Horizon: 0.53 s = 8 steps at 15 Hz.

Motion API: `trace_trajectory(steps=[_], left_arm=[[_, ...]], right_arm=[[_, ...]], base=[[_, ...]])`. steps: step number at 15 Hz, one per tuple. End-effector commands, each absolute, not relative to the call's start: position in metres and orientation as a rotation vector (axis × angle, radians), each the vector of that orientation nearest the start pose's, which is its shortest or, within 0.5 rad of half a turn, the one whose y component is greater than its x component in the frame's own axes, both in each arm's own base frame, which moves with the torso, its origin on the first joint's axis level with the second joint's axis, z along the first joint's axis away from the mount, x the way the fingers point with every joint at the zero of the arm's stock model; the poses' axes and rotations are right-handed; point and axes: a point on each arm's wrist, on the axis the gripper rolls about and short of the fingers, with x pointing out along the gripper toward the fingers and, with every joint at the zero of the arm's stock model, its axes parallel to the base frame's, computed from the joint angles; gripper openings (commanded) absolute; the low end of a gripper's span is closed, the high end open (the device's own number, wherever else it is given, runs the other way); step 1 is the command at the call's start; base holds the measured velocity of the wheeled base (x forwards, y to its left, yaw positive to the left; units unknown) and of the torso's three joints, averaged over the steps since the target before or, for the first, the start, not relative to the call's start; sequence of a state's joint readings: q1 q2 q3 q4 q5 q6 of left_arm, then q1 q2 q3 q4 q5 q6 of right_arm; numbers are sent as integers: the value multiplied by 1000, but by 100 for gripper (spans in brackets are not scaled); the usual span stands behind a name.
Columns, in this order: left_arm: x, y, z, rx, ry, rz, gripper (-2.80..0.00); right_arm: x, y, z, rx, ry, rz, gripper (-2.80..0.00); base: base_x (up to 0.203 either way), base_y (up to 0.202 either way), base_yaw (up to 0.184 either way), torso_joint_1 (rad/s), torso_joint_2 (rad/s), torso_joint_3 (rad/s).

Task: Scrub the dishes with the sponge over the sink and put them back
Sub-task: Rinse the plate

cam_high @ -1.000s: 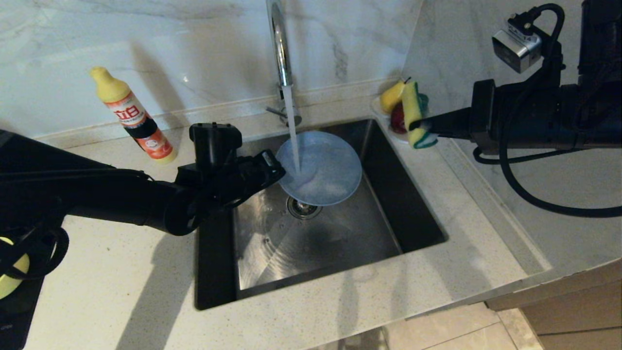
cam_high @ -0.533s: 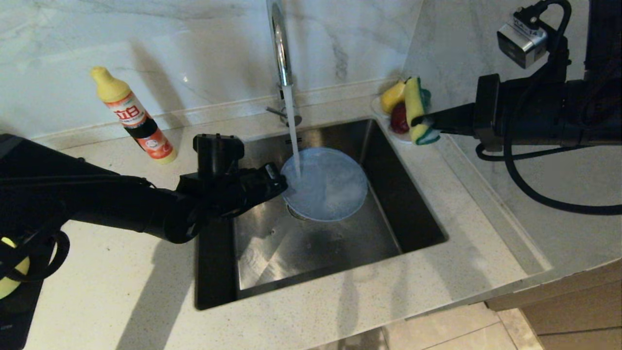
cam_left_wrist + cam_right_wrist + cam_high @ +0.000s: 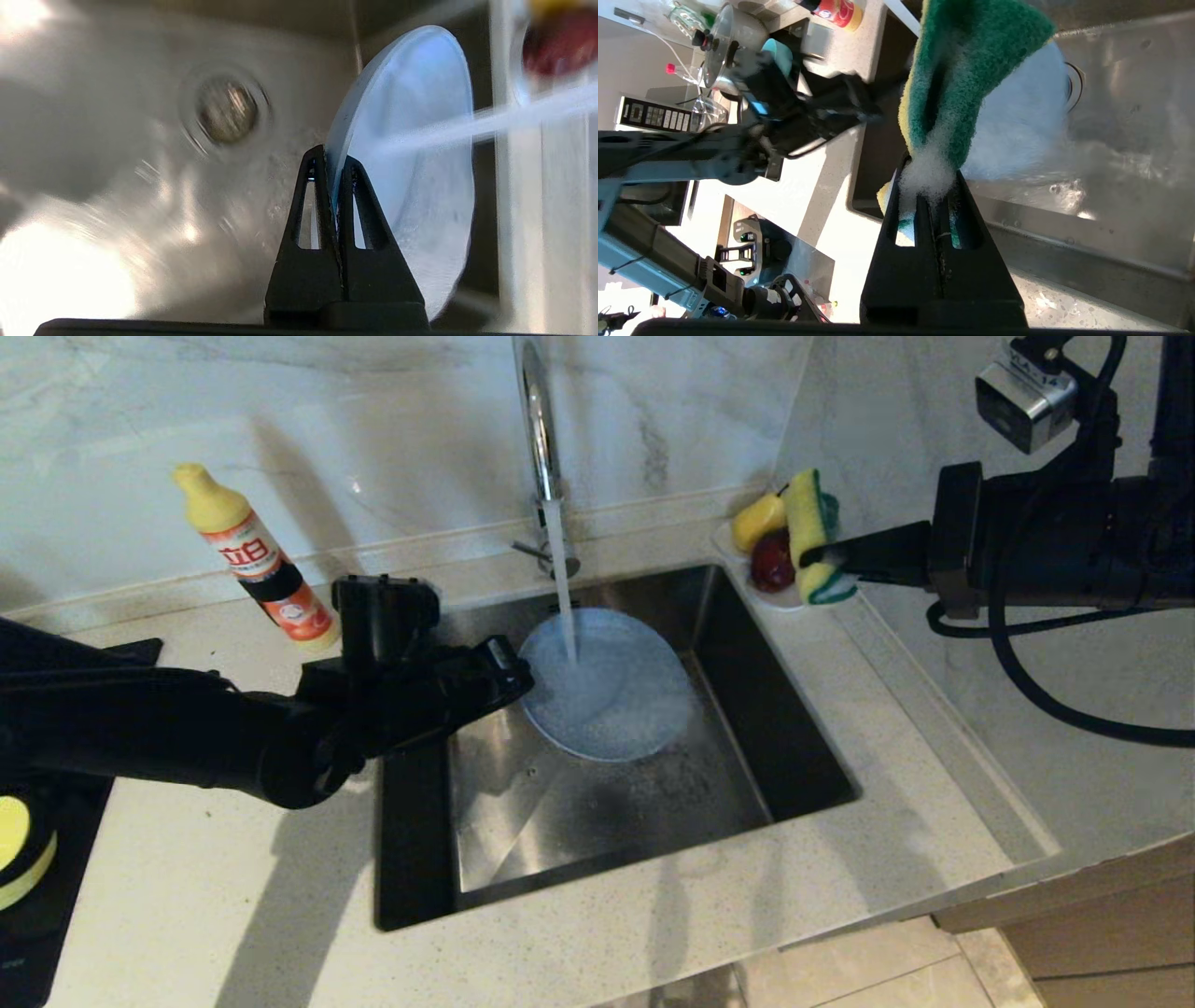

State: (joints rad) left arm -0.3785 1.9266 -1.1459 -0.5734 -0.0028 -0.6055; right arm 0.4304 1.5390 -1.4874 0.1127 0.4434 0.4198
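The grey-blue plate (image 3: 607, 686) is pinched by its rim in the closed left gripper (image 3: 509, 674) and held tilted over the sink (image 3: 803, 747), so that the tap's stream (image 3: 560, 583) rinses its face. The soapy sponge (image 3: 810, 534) is kept clamped in the right gripper (image 3: 820, 558) above the counter beside the fruit saucer (image 3: 780, 602), apparently to stay clear of the water.

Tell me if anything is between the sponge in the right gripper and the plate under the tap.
Nothing solid. The right gripper holds the sponge above the sink's far right corner; the plate, pinched by the left gripper, sits across open basin. Only the water stream falls there.
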Motion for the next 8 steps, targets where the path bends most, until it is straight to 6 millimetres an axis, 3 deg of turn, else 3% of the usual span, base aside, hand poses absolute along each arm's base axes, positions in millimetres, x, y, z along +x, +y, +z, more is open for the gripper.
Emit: trace_trajectory(steps=[1, 4, 8], left_arm=[[343, -132, 215, -500, 201, -211, -280], [337, -122, 225, -421, 149, -128, -280], [311, -103, 231, -251, 127, -56, -280]], right_arm=[[233, 118, 355, 395, 334, 831, -280], [226, 115, 360, 395, 316, 850, -280], [220, 112, 365, 396, 298, 860, -280]], base=[[0, 0, 0, 0, 0, 0], [0, 0, 0, 0, 0, 0], [0, 0, 0, 0, 0, 0]])
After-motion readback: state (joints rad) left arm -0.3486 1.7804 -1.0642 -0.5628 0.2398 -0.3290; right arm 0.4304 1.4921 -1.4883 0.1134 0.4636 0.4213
